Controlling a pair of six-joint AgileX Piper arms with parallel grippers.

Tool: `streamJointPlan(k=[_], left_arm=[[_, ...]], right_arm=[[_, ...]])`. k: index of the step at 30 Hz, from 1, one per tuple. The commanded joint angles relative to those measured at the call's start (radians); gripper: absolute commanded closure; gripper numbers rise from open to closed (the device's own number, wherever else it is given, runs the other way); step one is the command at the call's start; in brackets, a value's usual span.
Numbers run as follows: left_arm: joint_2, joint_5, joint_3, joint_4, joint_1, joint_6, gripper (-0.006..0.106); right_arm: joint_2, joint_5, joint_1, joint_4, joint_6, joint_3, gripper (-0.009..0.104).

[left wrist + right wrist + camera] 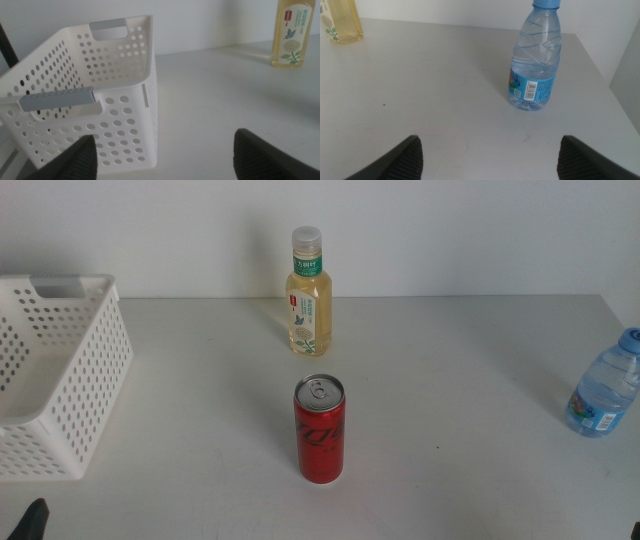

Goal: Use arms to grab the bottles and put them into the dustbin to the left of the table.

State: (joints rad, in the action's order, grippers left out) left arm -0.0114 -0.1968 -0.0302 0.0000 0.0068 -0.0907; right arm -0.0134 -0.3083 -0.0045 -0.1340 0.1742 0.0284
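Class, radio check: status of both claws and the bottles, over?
Left claw open by the dustbin, right claw open facing water bottle. Tea bottle, red can upright, ungrabbed. Nothing blocking.

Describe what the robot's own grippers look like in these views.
Little shows. The left gripper has two dark, nearly black jaws with rounded tips and a finely textured matte surface. The right gripper looks the same: two dark, rounded, matte jaws. No housing, cables or markings are visible.

Looks like a lab or test bench: plain light-grey table (480,380) against a bare white wall (450,230), only staged items on it, a white perforated dustbin (60,380) at the edge.
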Motion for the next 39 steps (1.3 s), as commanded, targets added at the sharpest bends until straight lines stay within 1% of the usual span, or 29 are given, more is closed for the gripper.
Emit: streamJointPlan(k=[1, 5, 12, 17, 22, 25, 33, 35, 39], left_arm=[[-0.01, 0.095, 0.0, -0.016, -0.016, 0.019, 0.007], [0.11, 0.212, 0.0, -0.048, -0.087, 0.02, 0.007], [0.454, 0.565, 0.0, -0.046, -0.328, 0.02, 0.007], [0.714, 0.812, 0.0, -0.047, -0.531, 0.019, 0.007], [0.92, 1.02, -0.001, -0.059, -0.655, 0.019, 0.007], [1.024, 1.137, -0.001, -0.073, -0.687, 0.02, 0.007], [1.302, 1.466, -0.001, -0.072, -0.688, 0.027, 0.007], [1.349, 1.512, -0.001, -0.072, -0.688, 0.032, 0.007], [1.412, 1.512, -0.001, -0.071, -0.688, 0.106, 0.007]], right_arm=[[-0.022, 0.075, -0.007, 0.006, 0.012, -0.009, 0.017], [-0.022, 0.075, -0.007, 0.006, 0.012, -0.009, 0.017], [-0.022, 0.075, -0.007, 0.006, 0.012, -0.009, 0.017], [-0.022, 0.075, -0.007, 0.006, 0.012, -0.009, 0.017], [-0.022, 0.075, -0.007, 0.006, 0.012, -0.009, 0.017], [-0.022, 0.075, -0.007, 0.006, 0.012, -0.009, 0.017], [-0.022, 0.075, -0.007, 0.006, 0.012, -0.009, 0.017], [-0.022, 0.075, -0.007, 0.006, 0.012, -0.009, 0.017], [-0.022, 0.075, -0.007, 0.006, 0.012, -0.009, 0.017]])
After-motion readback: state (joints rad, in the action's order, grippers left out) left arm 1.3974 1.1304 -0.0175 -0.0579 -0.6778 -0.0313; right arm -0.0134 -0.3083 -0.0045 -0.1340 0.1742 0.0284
